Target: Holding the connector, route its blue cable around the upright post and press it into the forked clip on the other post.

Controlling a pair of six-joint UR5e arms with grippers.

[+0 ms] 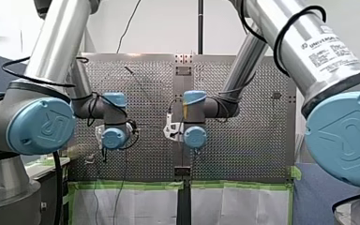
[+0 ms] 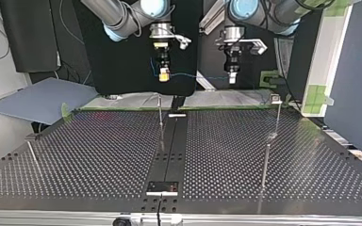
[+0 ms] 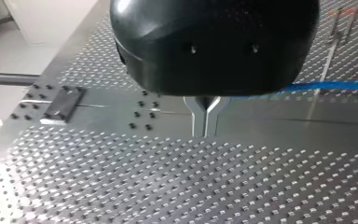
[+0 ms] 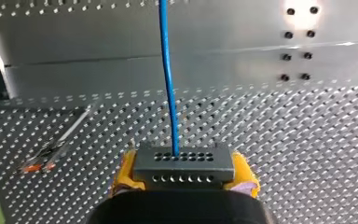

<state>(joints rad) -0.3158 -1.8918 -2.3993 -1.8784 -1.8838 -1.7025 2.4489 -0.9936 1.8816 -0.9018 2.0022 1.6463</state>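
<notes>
Connector [image 4: 184, 163] clamped in right end effector [image 4: 184, 176], likely best hold; blue cable [image 4: 168, 84] ahead looks thin, floppy; left end effector [image 3: 206, 122] pinched together.

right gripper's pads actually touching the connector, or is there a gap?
Touching. The right wrist view shows it: the yellow pads of my right gripper press against both ends of the connector, with no gap on either side.

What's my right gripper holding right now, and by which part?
The connector, clamped at its two short ends between the yellow pads of my right gripper; the blue cable exits its front face.
</notes>
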